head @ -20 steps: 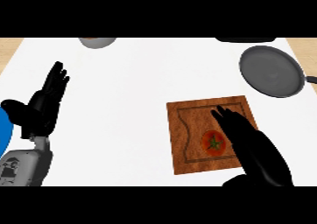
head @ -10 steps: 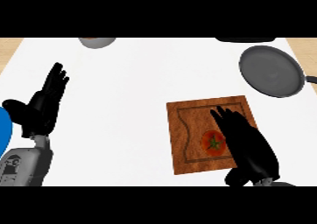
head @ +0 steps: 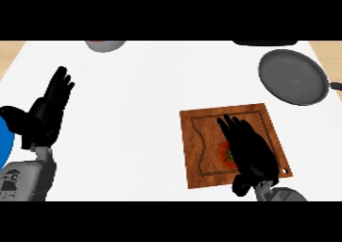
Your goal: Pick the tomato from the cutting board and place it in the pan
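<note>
Tomato (head: 225, 152) on the board (head: 201, 142), near the worktop's (head: 153, 85) front right edge, half hidden under the right hand (head: 247, 146). Right hand's fingers straight, spread over the tomato, holding nothing. Pan (head: 292, 78) at the far right corner, apart from the board. Left hand (head: 45, 111) open, fingers up, resting near the left edge.
</note>
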